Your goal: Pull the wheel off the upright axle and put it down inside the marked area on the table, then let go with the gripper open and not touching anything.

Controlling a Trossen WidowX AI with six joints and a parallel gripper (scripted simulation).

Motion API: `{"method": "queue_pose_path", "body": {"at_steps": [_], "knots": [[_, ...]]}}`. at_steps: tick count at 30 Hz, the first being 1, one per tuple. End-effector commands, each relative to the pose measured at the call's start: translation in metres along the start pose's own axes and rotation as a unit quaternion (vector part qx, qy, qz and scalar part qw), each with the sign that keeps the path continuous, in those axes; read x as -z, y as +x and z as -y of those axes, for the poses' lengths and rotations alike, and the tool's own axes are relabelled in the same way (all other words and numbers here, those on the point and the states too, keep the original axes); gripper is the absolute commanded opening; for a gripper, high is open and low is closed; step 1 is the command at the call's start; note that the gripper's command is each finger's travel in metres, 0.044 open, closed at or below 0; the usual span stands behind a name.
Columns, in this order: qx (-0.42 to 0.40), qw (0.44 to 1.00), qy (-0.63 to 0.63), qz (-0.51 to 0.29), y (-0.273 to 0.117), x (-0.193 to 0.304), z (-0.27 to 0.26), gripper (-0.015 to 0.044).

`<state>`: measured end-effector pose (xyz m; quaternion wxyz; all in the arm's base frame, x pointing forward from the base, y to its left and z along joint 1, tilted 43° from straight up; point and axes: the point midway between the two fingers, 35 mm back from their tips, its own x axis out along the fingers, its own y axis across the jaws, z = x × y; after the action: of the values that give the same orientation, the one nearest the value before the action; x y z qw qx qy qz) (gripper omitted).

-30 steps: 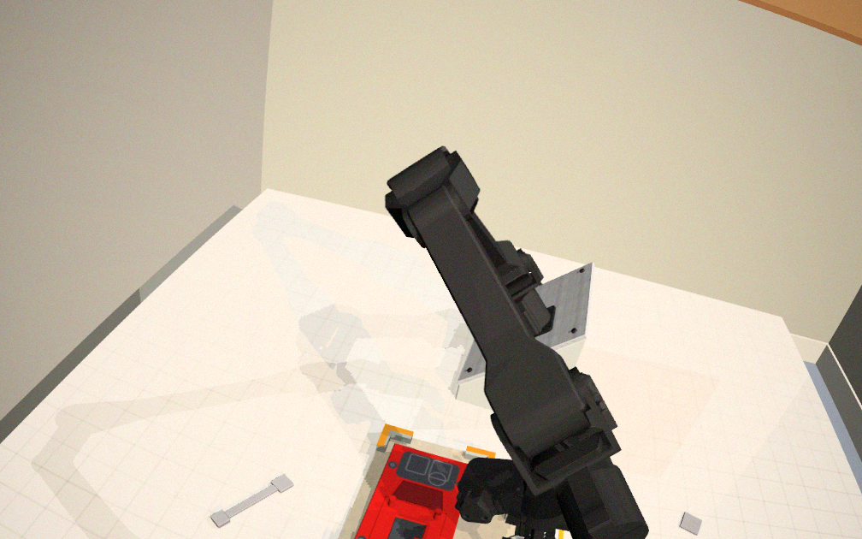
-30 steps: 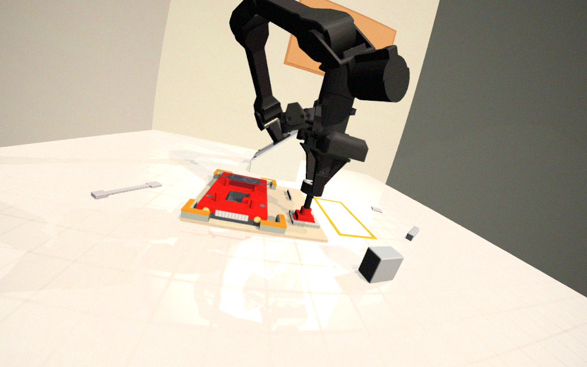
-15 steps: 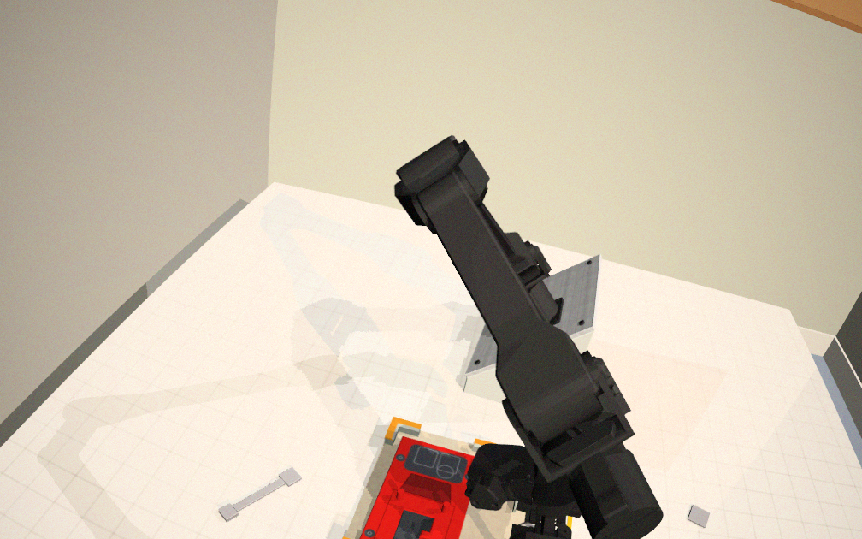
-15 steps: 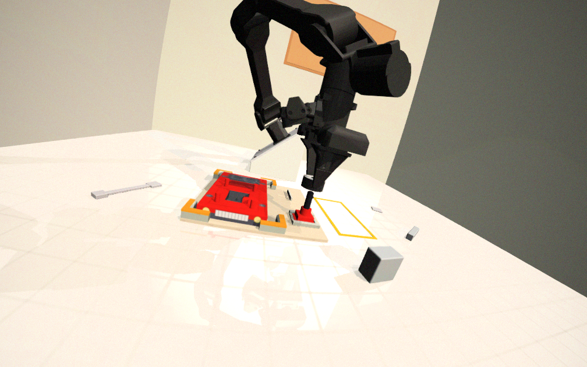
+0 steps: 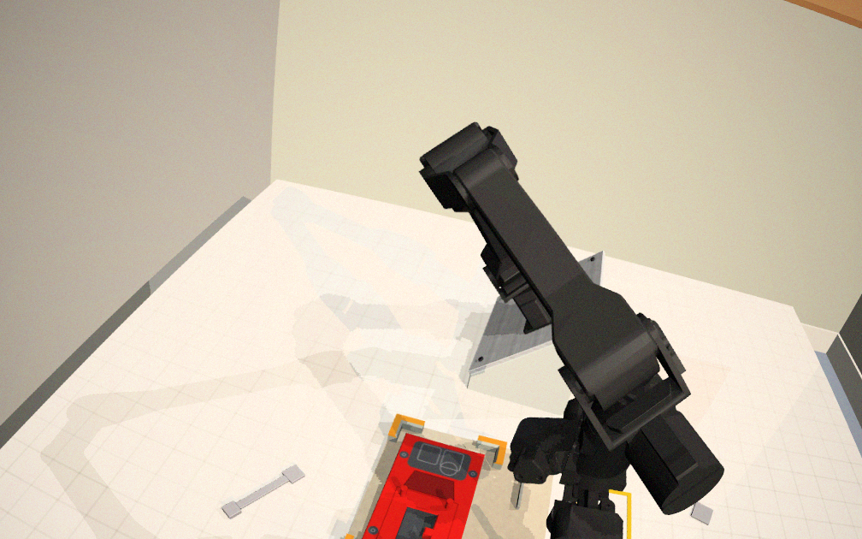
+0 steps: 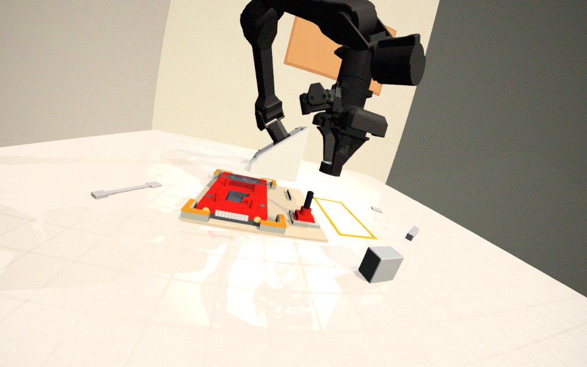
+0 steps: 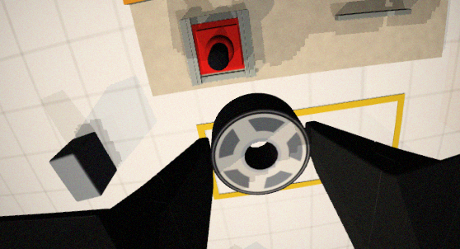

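My gripper (image 6: pixel 331 166) (image 7: pixel 257 139) is shut on the wheel, a black tyre with a grey five-spoked hub. The wheel (image 6: pixel 329 170) (image 7: pixel 233 115) is off the axle and hangs well above the table. The black axle (image 6: pixel 308 200) (image 7: pixel 218 58) stands bare and upright on its red block (image 6: pixel 304 216) (image 7: pixel 202 35). The marked area, a yellow outline (image 6: pixel 357 237) (image 7: pixel 350 102) (image 5: pixel 628 516), lies beside the board; in the wrist view the wheel covers part of its left end. In the top view the wheel and the axle are out of sight.
A red car chassis (image 5: pixel 444 499) (image 6: pixel 259 196) lies between orange-topped corner brackets on the beige board (image 6: pixel 322 237) (image 7: pixel 161 86). A grey block (image 6: pixel 388 267) (image 7: pixel 78 180) stands near the marked area. A grey bar (image 5: pixel 263 492) (image 6: pixel 126 189) lies on the far side of the chassis.
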<state>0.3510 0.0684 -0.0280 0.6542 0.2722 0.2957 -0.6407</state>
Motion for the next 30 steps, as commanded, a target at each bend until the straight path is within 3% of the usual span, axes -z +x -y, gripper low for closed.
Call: {"method": "queue_pose_path", "body": {"at_steps": [1,11,16,30], "knots": [[0.001,1.000,-0.003,-0.002,-0.001,0.024,0.012,0.0000],[0.001,1.000,0.000,-0.003,-0.005,0.077,0.047,0.0000],[0.001,1.000,0.000,-0.003,-0.002,0.080,0.050,0.0000],[0.000,1.000,0.000,-0.003,0.053,0.081,0.047,0.0000]]}}
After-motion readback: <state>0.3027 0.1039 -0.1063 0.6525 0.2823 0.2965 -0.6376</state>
